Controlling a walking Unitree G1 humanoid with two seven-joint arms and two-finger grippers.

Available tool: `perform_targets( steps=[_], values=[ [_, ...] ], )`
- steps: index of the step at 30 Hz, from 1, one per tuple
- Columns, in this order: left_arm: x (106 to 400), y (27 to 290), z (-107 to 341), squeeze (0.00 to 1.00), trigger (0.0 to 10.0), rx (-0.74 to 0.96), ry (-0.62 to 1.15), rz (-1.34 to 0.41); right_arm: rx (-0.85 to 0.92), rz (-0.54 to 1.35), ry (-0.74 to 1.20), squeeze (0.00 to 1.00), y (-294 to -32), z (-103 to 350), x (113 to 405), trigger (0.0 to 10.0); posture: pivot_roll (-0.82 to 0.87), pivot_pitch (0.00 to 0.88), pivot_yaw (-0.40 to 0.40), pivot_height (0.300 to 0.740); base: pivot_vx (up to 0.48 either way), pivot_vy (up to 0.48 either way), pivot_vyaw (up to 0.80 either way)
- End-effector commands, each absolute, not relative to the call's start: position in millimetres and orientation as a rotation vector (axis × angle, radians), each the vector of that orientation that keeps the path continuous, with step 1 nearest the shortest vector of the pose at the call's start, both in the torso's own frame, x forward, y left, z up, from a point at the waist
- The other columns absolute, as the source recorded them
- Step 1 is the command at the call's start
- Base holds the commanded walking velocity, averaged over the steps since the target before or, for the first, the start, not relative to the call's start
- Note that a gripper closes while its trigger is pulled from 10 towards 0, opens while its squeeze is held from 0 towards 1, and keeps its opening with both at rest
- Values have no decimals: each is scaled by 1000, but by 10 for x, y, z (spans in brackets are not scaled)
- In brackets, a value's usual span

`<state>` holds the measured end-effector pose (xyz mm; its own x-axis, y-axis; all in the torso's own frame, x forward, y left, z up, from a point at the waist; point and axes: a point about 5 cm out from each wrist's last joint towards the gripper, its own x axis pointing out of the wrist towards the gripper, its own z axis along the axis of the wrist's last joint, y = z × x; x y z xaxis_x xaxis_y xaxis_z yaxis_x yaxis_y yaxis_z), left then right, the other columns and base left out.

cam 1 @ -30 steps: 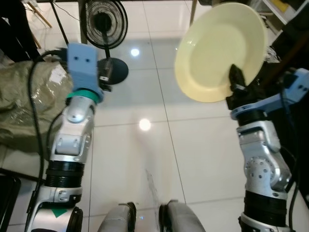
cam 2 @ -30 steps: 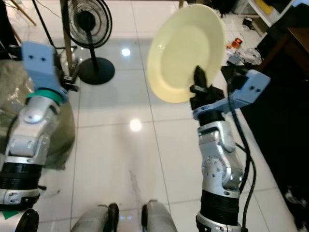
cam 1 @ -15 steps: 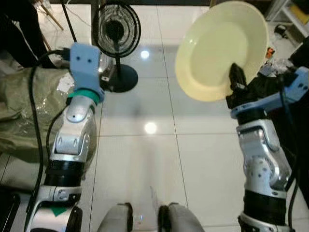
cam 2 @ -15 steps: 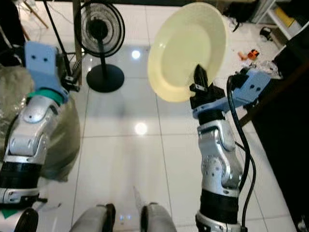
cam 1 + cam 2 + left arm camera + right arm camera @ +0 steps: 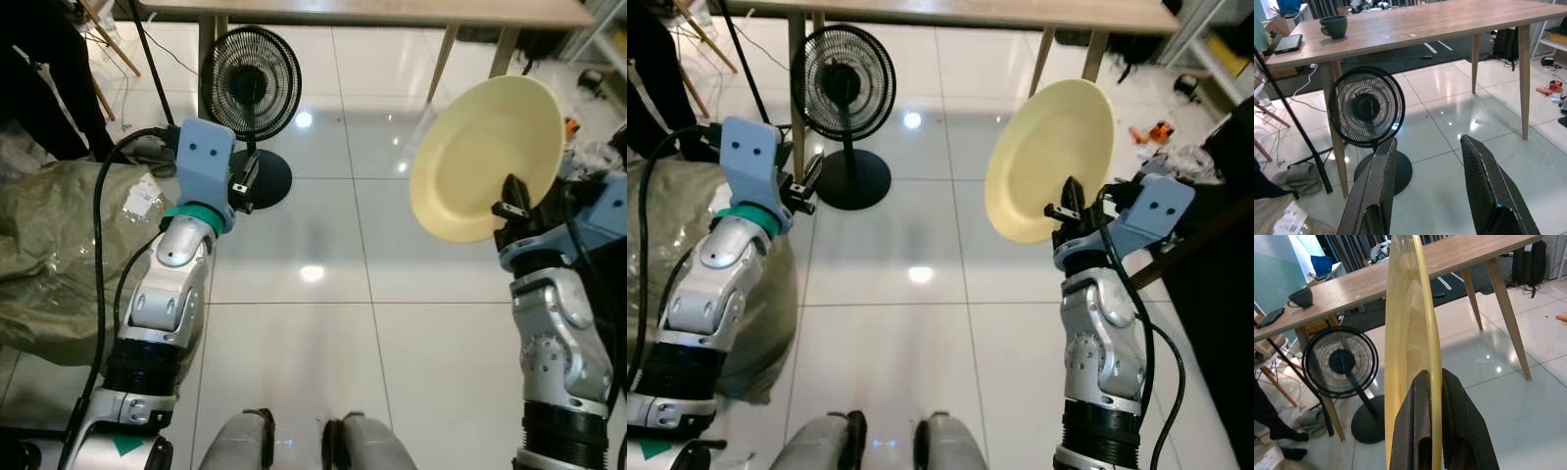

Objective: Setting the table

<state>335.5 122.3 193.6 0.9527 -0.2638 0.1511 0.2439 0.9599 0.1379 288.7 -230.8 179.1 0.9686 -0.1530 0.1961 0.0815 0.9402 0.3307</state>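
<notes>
My right gripper (image 5: 511,199) is shut on the lower rim of a pale yellow plate (image 5: 480,157), held upright at my right, above the tiled floor. In the right wrist view the plate (image 5: 1409,338) stands edge-on between the two black fingers (image 5: 1415,431). My left gripper (image 5: 1432,196) is raised at my left, open and holding nothing. A long wooden table (image 5: 1415,22) stands ahead; its near edge (image 5: 372,12) runs along the top of the eye views. A dark mug (image 5: 1334,26) and a dark flat device (image 5: 1287,43) rest on the table's left end.
A black floor fan (image 5: 251,93) stands on the tiles ahead left, beside a table leg. A grey-green sack (image 5: 49,245) lies at my left. A black stand pole (image 5: 1293,122) leans near the fan. Dark furniture and clutter line the right side (image 5: 1215,196).
The view has turned and the table's edge has come into sight at the top. The plate, still gripped, now sits lower and further right in the picture.
</notes>
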Motion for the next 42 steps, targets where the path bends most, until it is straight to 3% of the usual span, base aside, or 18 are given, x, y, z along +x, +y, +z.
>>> perform_targets(
  steps=[1,26,42],
  values=[
    [3345,1105,1902,0,10000,115,-160,-308,318,-155,-227,0,-2384,1765,2835,10000,-26,87,62,740,442,0,0],
    [3311,1061,1977,0,10000,98,-189,-323,335,-148,-259,0,-2338,1823,2888,10000,-8,92,43,740,442,0,-109],
    [3314,1099,2042,0,10000,113,-216,-307,359,-76,-297,0,-2171,1925,2959,10000,5,84,34,740,442,0,0]
  ],
)
